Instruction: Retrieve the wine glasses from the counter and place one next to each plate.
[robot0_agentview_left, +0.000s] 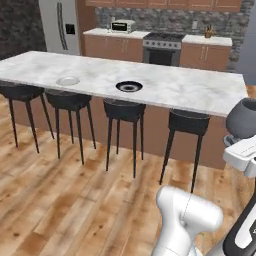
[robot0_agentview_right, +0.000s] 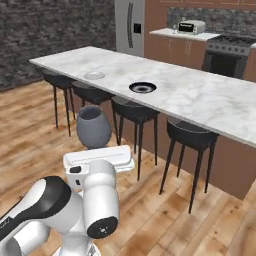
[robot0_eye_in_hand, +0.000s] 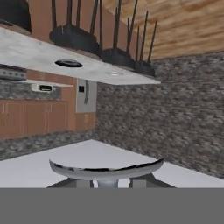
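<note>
The long table (robot0_agentview_left: 190, 87) has a polished white marble top with grey veins, over brown wooden fronts. On it, the plate (robot0_agentview_left: 67, 80) near its left end looks glossy light grey, the plate (robot0_agentview_left: 129, 86) near its middle dark and glossy. The wine glass (robot0_agentview_right: 93, 127) is smooth, opaque grey. Stools (robot0_agentview_left: 124, 110) have matt black seats and thin dark legs. The floor (robot0_agentview_left: 75, 200) is glossy wood planks. The wall (robot0_agentview_right: 45, 35) is rough dark stone; the fridge (robot0_agentview_left: 59, 25) brushed grey metal.

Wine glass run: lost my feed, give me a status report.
Fingers shut on the wine glass, carried upright above the floor. Two plates on the island: light plate, dark plate, no glass beside either. Black stools line the near side.
</note>
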